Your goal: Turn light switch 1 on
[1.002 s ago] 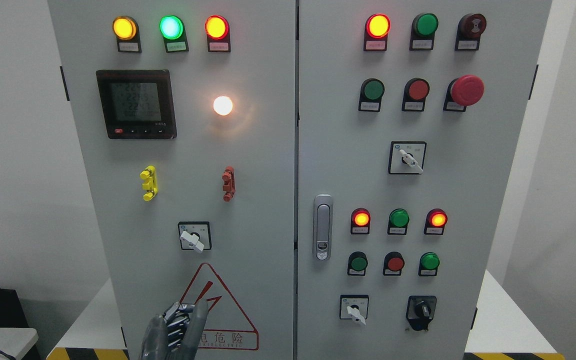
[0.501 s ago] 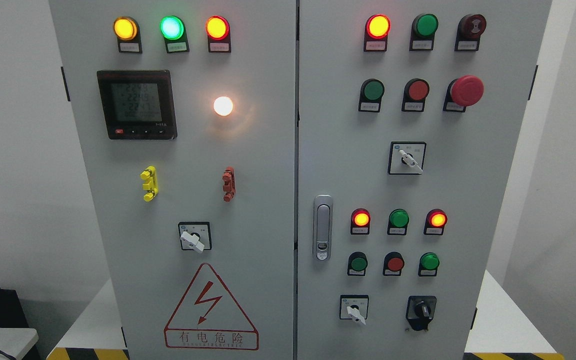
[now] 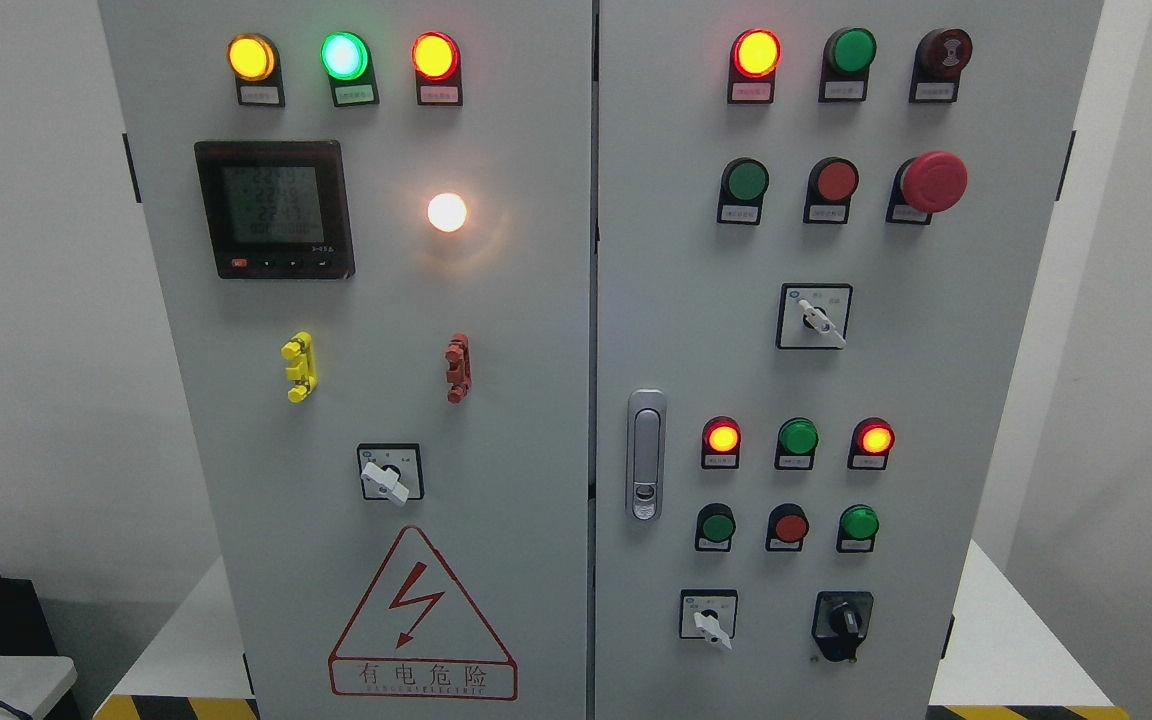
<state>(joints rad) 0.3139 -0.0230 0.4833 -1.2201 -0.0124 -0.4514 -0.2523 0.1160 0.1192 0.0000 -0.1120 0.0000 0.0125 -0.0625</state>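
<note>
Head view: robot hand gone from earlier, white lamp [image 3: 446, 212] lit; rotary switch [image 3: 389, 474] unattended

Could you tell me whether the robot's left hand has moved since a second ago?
Yes. It was low over the red triangular warning sign and has dropped below the picture's bottom edge; now no hand shows.

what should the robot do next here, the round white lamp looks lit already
Probably nothing more than keeping both arms down. The round white lamp on the left door glows brightly, the rotary switch below it sits with its handle angled to the lower right, and neither hand is in view. Which control counts as switch 1 cannot be read, so a quick check of the lamp seems enough.
</note>
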